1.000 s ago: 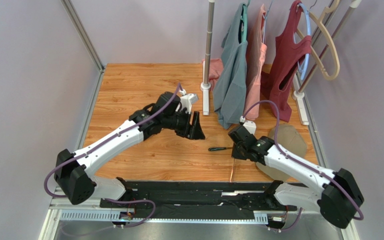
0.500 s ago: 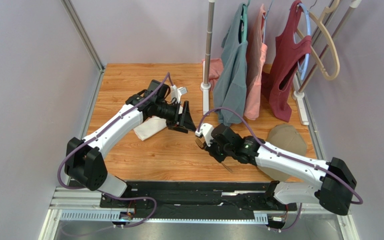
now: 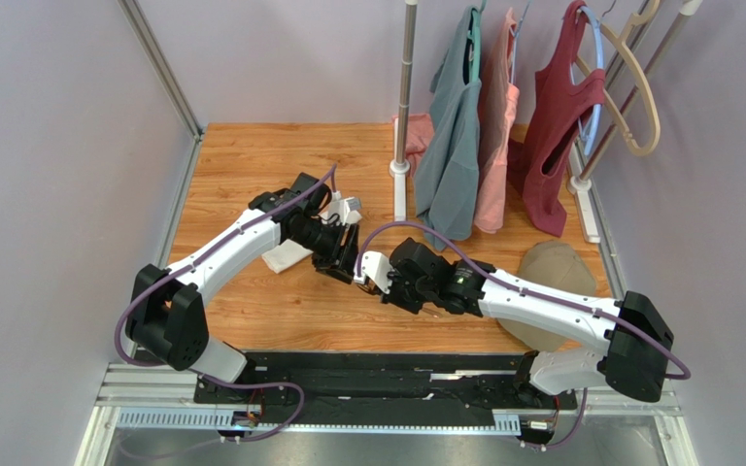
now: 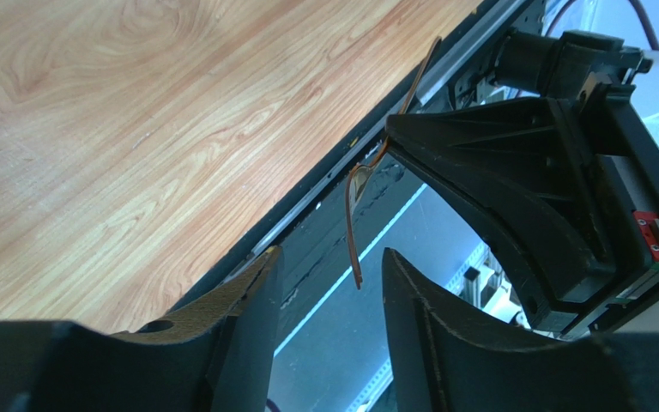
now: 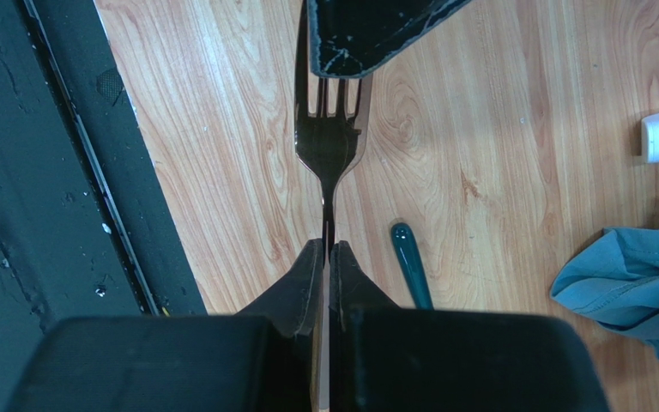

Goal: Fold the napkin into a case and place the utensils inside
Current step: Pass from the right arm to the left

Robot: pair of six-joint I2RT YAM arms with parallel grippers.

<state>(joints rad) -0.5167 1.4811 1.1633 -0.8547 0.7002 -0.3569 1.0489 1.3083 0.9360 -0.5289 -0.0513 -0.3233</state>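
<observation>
The right end effector [image 5: 328,251] is clamped on the neck of the fork [image 5: 329,146], just behind its head. The fork's long axis runs straight out from the fingertips, with the tines leading away from the wrist. That axis points at the left end effector [image 4: 329,257], whose fingers stand apart. In the right wrist view one of those fingers [image 5: 367,34] overlaps the tine tips. In the left wrist view the fork shows edge-on as a thin copper line in the gap between the two fingers, with clear space on either side, so nothing is gripped there yet. The two end effectors meet nearly tip to tip above the worktop [image 3: 251,165], near its middle. The napkin [image 3: 285,256] lies on the far side of the left end effector from the right arm and is partly hidden under the left forearm, so the left arm is much the nearer to it. Whether it already forms a pocket cannot be told from here. A second utensil [image 5: 410,270], only its dark teal handle showing, lies flat on the worktop just beside the right fingers. The coming move probably turns on the fork's line to the left jaws and on to the napkin.
</observation>
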